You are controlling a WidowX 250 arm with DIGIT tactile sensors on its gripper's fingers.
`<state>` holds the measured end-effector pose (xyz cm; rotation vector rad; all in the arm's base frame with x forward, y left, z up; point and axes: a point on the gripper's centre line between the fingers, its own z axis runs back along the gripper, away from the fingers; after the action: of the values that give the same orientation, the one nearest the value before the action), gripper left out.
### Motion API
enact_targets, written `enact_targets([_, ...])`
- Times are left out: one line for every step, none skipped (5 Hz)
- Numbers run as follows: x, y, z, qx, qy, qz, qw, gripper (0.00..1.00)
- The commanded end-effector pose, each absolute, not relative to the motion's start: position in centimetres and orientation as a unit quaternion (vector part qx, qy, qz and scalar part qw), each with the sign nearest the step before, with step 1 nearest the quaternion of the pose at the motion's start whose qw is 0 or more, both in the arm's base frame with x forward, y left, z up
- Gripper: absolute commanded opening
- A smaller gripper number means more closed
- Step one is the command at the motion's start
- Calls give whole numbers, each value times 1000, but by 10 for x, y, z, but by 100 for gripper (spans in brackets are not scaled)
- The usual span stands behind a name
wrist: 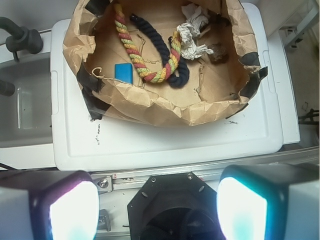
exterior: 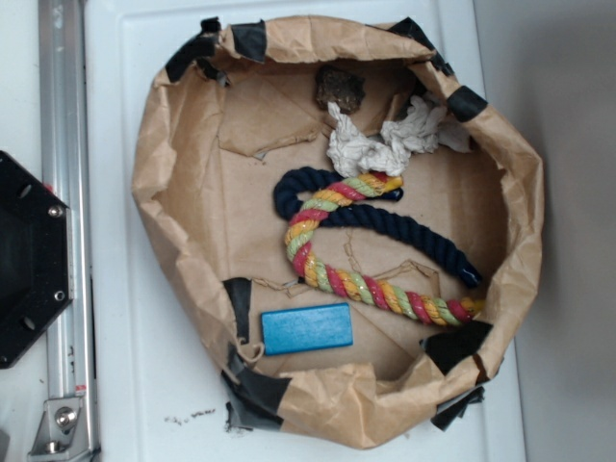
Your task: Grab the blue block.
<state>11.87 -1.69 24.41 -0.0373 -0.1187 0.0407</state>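
A smooth, matt blue block (exterior: 307, 328) is seen at 6 o'clock in a basin (exterior: 168, 164) of crumpled brown paper patched with black tape (exterior: 256, 395). Twisted fibre is shown by the navy rope (exterior: 423, 236) and the striped rope (exterior: 371, 289). Glossy white plastic (exterior: 144, 385) lies beneath; brushed metal rail (exterior: 65, 144) at 9 o'clock.

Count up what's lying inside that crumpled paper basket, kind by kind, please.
Blue block: 1
Ropes: 2, one navy, one striped red-yellow-green
Crumpled white wad: 1
Dark brown lump: 1
Total: 5
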Motion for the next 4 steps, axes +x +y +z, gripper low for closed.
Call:
enact_targets([119,-17,244,-19,-59,20,998,100])
enact_targets([169,-11,213,-15,-95,91,991,100])
enact_targets([217,-9,183,-17,-77,108,991,100])
enact_targets([265,-4,143,-31,-32,102,994,100])
